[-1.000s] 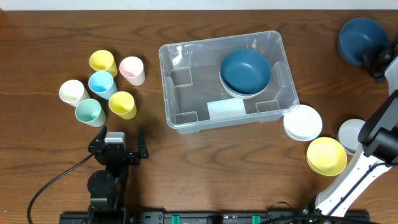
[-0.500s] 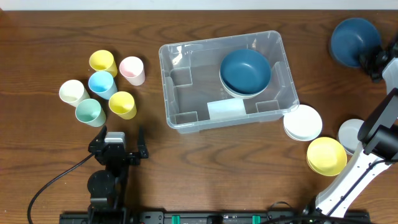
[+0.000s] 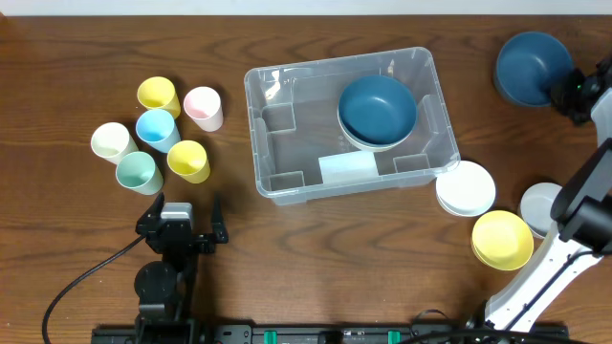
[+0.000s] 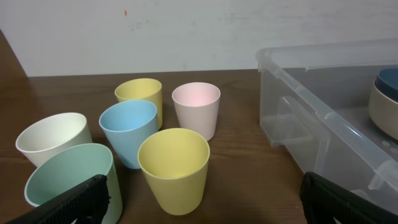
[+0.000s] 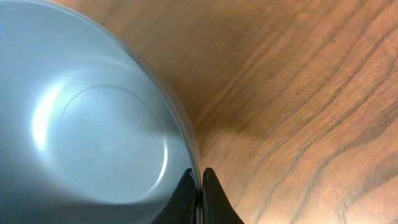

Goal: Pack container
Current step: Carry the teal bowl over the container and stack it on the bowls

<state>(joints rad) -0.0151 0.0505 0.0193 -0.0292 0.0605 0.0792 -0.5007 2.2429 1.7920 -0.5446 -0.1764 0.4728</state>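
Right end effector (image 3: 572, 91) is clenched on the rim of a dark blue bowl (image 3: 526, 69), up and right of the container (image 3: 335, 63), well apart from it. In the right wrist view the two fingers (image 5: 184, 198) are almost together, with only the thin bowl (image 5: 87, 124) edge pinched between them and desk (image 5: 298, 93) wood grain beside it. Whether the bowl touches the desk cannot be told.

Left end effector (image 3: 182, 222) sits below and left of the container, released. Its fingers (image 4: 74, 200) are spread wide at both lower corners of the left wrist view, holding and touching nothing.

The container is mid-desk, upright and open-topped. Inside its right half a second dark blue bowl (image 3: 378, 107) is nested on a pale bowl. The white label (image 3: 347, 168) is on the bottom near the front wall.

Left of the container is a cluster of six cups: yellow cup (image 3: 158, 94), pink cup (image 3: 203, 107), blue cup (image 3: 157, 128), white cup (image 3: 113, 141), green cup (image 3: 139, 172) and a second yellow cup (image 3: 188, 161).

Just right of the container's lower right corner is a white dish (image 3: 466, 187). Further right are a yellow bowl (image 3: 502, 239) and a pale dish (image 3: 540, 203), the latter partly hidden by the arm.
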